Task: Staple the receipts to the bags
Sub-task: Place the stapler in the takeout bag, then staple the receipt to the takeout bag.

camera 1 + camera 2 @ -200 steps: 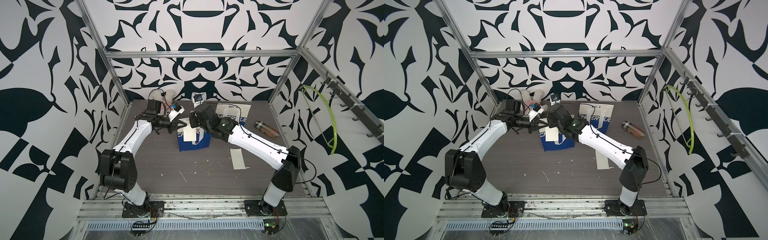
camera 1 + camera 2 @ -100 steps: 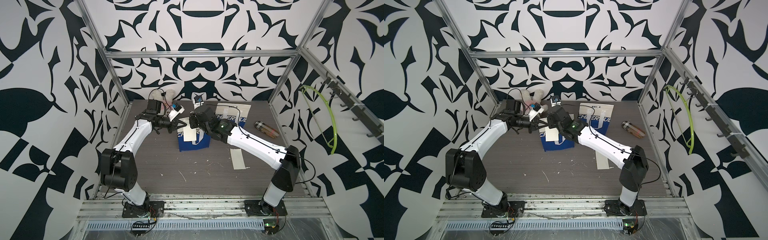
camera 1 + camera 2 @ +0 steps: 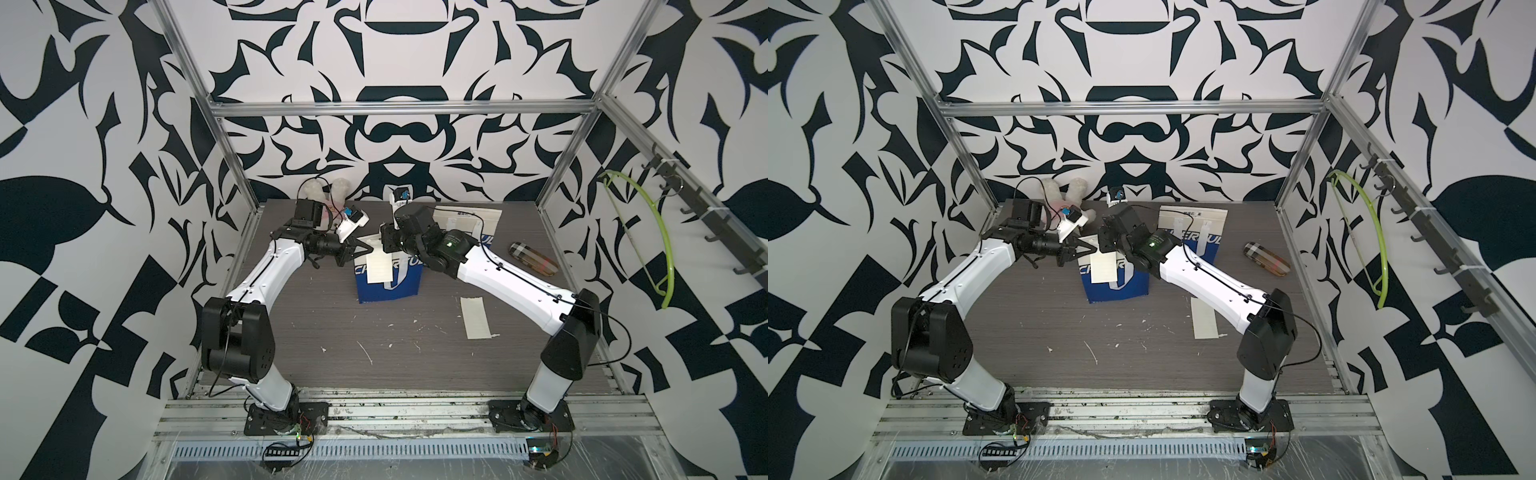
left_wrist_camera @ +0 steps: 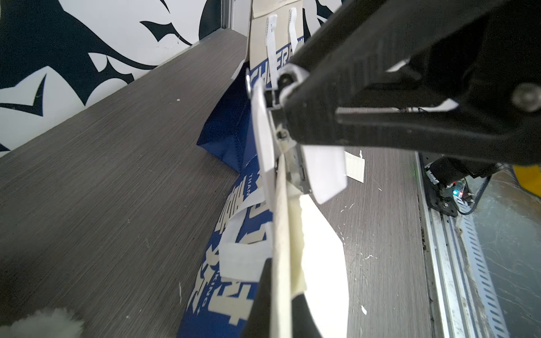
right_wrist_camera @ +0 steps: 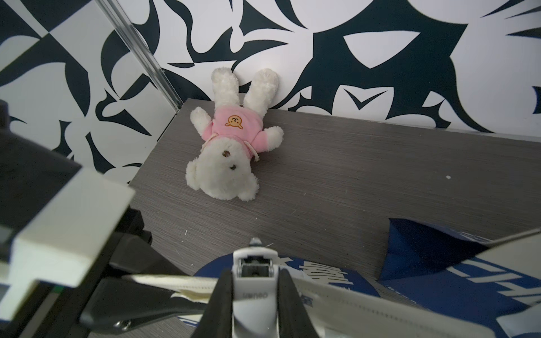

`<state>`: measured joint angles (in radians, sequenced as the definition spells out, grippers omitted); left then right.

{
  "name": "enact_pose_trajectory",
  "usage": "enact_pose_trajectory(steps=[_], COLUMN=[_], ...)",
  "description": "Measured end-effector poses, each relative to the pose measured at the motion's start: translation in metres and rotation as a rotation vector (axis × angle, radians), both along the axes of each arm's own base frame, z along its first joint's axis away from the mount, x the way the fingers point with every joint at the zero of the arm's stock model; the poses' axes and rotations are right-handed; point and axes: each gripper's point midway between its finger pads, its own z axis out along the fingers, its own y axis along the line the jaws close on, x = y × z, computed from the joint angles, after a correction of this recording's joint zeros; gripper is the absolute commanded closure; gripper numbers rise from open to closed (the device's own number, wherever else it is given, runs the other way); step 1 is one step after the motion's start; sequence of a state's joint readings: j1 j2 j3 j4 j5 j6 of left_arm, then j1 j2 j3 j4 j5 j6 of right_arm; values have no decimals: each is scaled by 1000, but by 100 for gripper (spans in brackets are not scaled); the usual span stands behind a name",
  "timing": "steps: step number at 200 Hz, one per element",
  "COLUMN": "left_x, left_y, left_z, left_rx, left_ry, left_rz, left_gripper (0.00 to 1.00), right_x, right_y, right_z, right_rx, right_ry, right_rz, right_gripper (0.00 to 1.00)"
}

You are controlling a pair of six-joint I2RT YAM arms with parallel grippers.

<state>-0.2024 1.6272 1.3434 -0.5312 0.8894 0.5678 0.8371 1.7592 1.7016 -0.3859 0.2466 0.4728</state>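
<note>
One bag [image 3: 388, 282] [image 3: 1117, 286] stands at mid-table, cream above and blue below. A cream receipt [image 3: 380, 268] [image 3: 1104, 268] hangs on its front. My left gripper [image 3: 365, 249] [image 4: 282, 307] is shut on the bag's top edge [image 4: 281, 234] together with the receipt [image 4: 322, 257]. My right gripper [image 3: 386, 243] [image 5: 254, 304] is shut on a small white stapler [image 5: 254, 289] [image 4: 319, 166], whose mouth sits at that same top edge. The second bag [image 3: 469, 218] [image 3: 1192, 220] stands upright at the back. The second receipt [image 3: 476, 318] [image 3: 1204, 318] lies on the table under the right forearm.
A white teddy bear [image 5: 231, 146] [image 3: 328, 193] in a pink shirt lies at the back left against the wall. A plaid pouch [image 3: 534, 259] [image 3: 1266, 259] rests at the right. Small white scraps dot the grey table [image 3: 374, 353]. Metal frame posts stand at the corners.
The right arm has shifted slightly over the bag's top edge with the stapler. The left gripper keeps its hold in the same place.
</note>
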Motion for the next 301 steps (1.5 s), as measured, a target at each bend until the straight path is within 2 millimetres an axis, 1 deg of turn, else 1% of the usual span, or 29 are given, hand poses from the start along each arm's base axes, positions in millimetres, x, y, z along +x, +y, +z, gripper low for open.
enact_pose_trajectory(steps=[43,52,65,77,86,94,111,121,127,130,134,137,145,166,187,204,220,227,240,250,261,279,301], left_x=[2,2,2,2,3,4,5,5,5,5,5,5,5,5,4,3,1,-1,-4,-6,-7,-10,-12], left_y=[2,3,3,3,3,2,2,2,2,2,2,2,2,2,2,1,1,1,0,0,0,-1,-2], left_z=[-3,-3,-4,-4,-3,-2,-1,-1,-1,-1,-1,-1,-1,-1,0,0,0,-1,-1,0,0,0,0], left_rx=[8,10,13,14,11,10,10,11,11,11,12,11,11,11,13,15,15,14,15,16,17,22,25], left_ry=[13,18,21,21,10,2,-12,-17,-20,-21,-23,-23,-25,-33,-49,-64,-78,-84,-98,-106,-113,-131,-146], left_rz=[17,19,21,21,19,18,15,12,12,11,10,10,8,2,-7,-20,-38,-49,-70,-79,-88,-104,-121], left_gripper=[100,100,100,100,100,100,100,100,100,100,100,100,100,100,100,100,100,100,100,100,100,100,100], right_x=[6,6,6,5,0,-8,-25,-34,-39,-41,-44,-45,-47,-47,-42,-36,-34,-38,-48,-55,-58,-50,-34], right_y=[5,6,6,6,9,11,15,14,14,14,14,13,10,-5,-28,-47,-61,-63,-59,-51,-41,-27,-16], right_z=[-5,-6,-7,-7,-12,-20,-37,-43,-43,-42,-40,-38,-31,-8,22,52,71,73,72,68,66,60,37], right_rx=[72,82,90,98,88,73,36,11,2,3,-4,0,-7,-17,-17,-31,-102,-136,-190,-215,-225,-237,-254], right_ry=[62,70,76,78,95,115,150,167,171,175,171,172,156,108,40,-63,-188,-234,-297,-320,-338,-356,-336], right_rz=[-53,-61,-66,-64,-35,-10,50,84,106,115,134,140,168,220,290,396,508,568,695,802,900,1005,1065], right_gripper=[89,86,76,63,52,45,36,32,29,23,19,15,10,8,9,8,4,2,1,1,1,2,3])
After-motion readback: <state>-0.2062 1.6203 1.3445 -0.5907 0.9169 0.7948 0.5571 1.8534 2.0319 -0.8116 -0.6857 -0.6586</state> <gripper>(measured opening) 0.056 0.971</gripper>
